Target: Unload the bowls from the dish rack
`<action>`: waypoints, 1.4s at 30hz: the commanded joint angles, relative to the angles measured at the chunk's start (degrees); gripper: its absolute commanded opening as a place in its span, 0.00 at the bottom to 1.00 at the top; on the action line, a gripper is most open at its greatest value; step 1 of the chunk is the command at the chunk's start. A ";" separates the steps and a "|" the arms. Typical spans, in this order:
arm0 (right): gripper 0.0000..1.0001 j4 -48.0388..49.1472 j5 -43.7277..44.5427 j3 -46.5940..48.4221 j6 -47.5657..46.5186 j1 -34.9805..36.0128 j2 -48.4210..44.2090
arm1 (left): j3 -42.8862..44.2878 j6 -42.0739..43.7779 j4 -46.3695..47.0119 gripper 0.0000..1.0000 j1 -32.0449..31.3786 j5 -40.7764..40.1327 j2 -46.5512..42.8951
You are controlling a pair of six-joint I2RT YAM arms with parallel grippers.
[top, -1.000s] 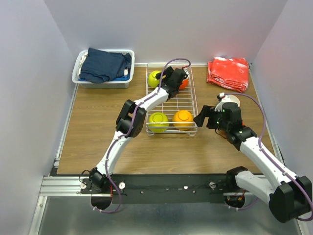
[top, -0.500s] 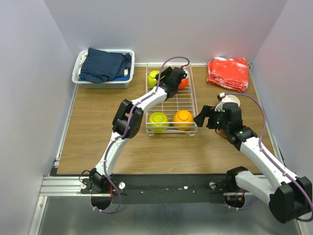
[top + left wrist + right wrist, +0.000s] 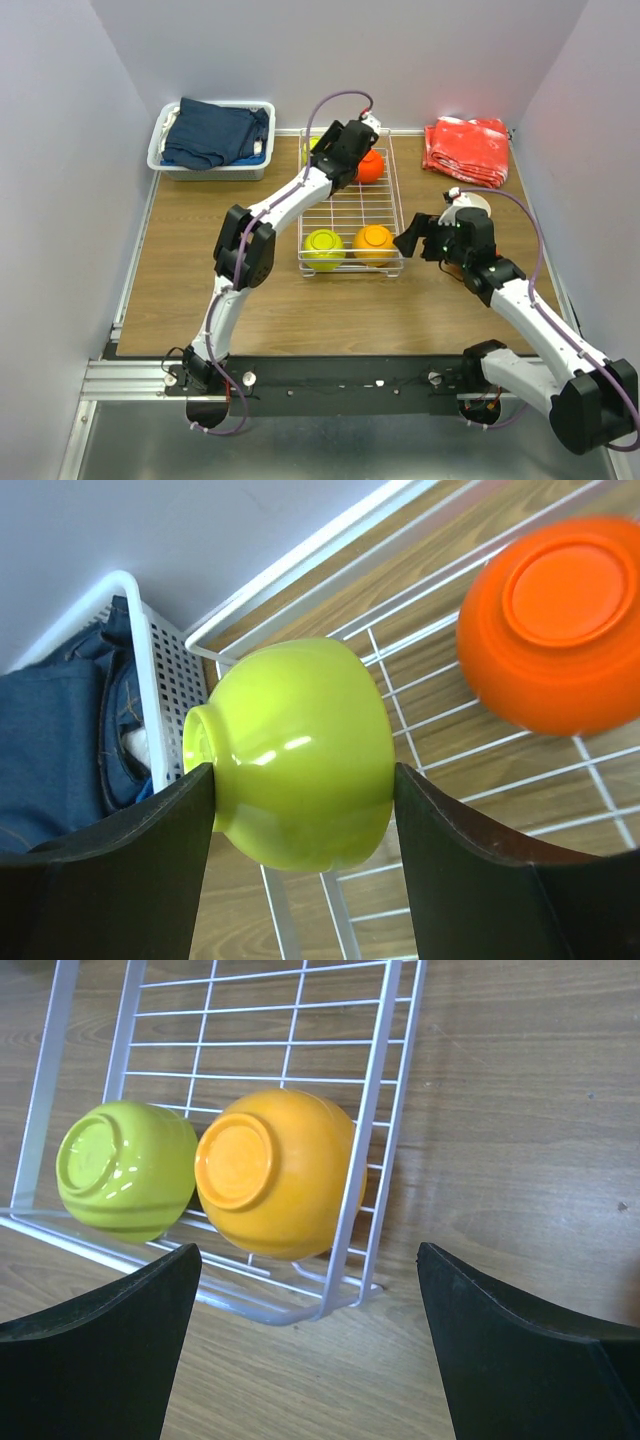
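Note:
The white wire dish rack (image 3: 350, 215) stands mid-table. My left gripper (image 3: 335, 148) is at its far end, shut on a yellow-green bowl (image 3: 295, 750) and holding it on its side above the rack's far left corner. A red-orange bowl (image 3: 370, 166) lies upside down in the rack beside it and also shows in the left wrist view (image 3: 555, 620). At the near end lie a yellow-green bowl (image 3: 323, 248) and an orange bowl (image 3: 374, 243), both bottom-up (image 3: 125, 1165) (image 3: 275, 1170). My right gripper (image 3: 408, 238) is open and empty, just right of the rack's near right corner (image 3: 345, 1295).
A white plastic bin (image 3: 212, 168) of dark-blue cloth stands at the back left, close to the held bowl (image 3: 150, 680). A red cloth (image 3: 467, 148) lies at the back right. A white round object (image 3: 470, 204) shows behind my right wrist. Bare wood lies on both sides of the rack.
My left gripper has lifted the yellow-green bowl off the rack floor and carried it up and toward the far left corner. The right arm has not moved.

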 commanded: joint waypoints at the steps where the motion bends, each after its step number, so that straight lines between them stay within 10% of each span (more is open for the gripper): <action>1: 0.97 3.71 -3.13 2.77 0.61 0.17 2.58 | -2.10 -11.85 -1.26 0.25 0.41 6.98 -9.19; 28: 0.95 27.70 -18.51 14.29 13.97 0.18 25.96 | -51.83 -55.00 28.87 0.21 1.90 33.89 -50.24; 42: 0.86 39.66 -29.41 15.25 20.04 0.09 33.52 | -64.68 -68.98 45.22 0.20 1.99 38.10 -55.09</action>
